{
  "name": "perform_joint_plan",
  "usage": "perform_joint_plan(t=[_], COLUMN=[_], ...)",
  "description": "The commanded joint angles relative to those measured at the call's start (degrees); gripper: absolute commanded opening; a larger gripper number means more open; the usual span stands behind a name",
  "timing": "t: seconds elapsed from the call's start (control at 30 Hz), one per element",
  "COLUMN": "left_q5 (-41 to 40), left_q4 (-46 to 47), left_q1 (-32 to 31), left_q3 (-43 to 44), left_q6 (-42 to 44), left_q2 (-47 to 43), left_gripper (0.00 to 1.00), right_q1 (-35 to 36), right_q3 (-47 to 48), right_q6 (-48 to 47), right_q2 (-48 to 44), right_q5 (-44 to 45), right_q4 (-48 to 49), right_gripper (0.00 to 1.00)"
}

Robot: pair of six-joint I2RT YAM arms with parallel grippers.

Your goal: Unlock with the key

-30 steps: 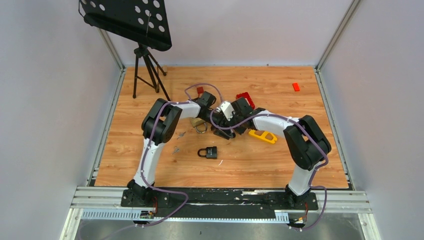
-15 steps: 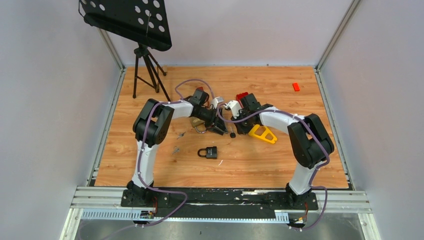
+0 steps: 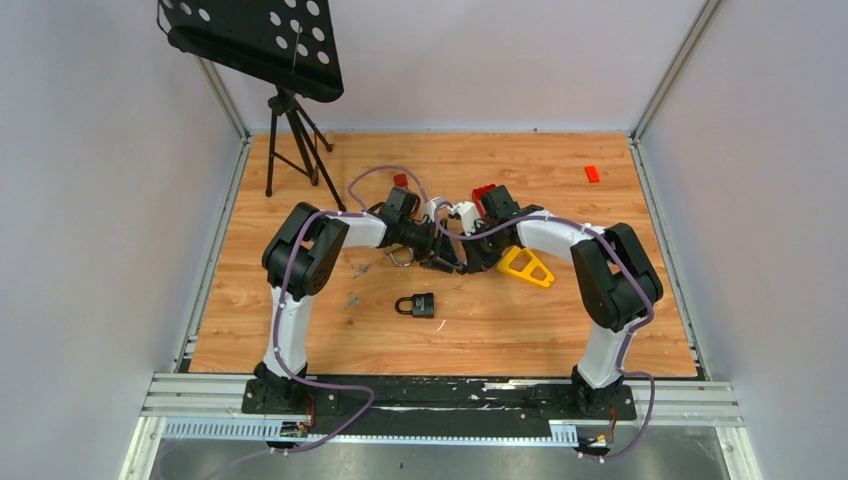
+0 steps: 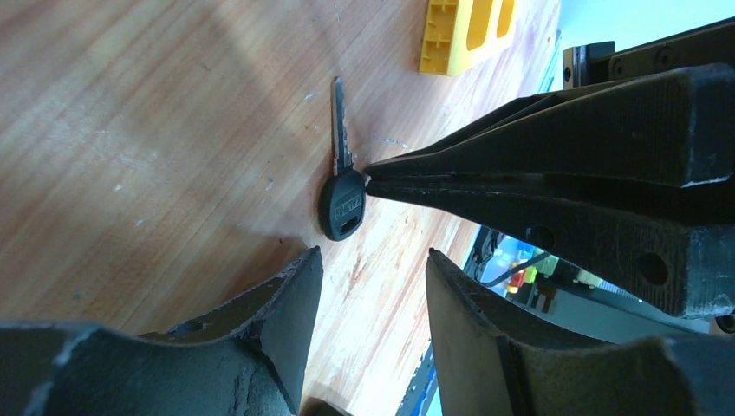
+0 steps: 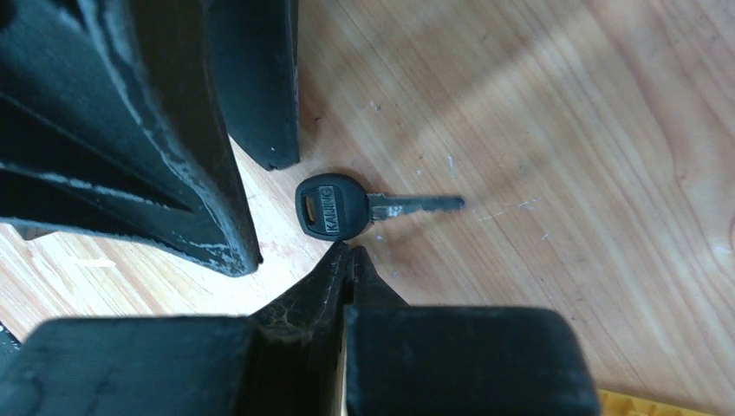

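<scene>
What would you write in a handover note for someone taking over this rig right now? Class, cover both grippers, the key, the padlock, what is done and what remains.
Left gripper: open, holding nothing, its tips just short of the head of the key.
Right gripper: shut, empty, tip against or almost against the key's head.
The key lies flat on the table between the two grippers.
Black padlock: on the table nearer the arm bases, shackle looks closed.
Done: both grippers are at the key.
Left: grasp the key, insert it in the padlock, turn.
</scene>
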Motion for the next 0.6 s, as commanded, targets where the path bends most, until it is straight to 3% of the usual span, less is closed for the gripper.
perform_joint_plan(t=[0.0,0.2,0.57], left_q5=[-9.3,-9.5,-13.9], left_q4=[2.3,2.1,-2.3], left_q1=[-1.3,-1.5,-0.6], left_q3=[-4.3,-2.5,-2.2], left_q6=[-1.2,-0.1,3.7], left_q2=[0.8,3.5,-0.4], left_gripper=[0.58,0.57,0.57], right_q1=[0.0,-0.3,-3.8], right_q3=[1.7,1.9,1.6], right_q6=[2.0,2.1,2.1], right_q2=[2.5,3.3,1.4], right_q5=[-2.4,-2.4,-3.2], right_q4=[0.2,0.6,0.7], right_gripper=[0.0,0.0,0.0])
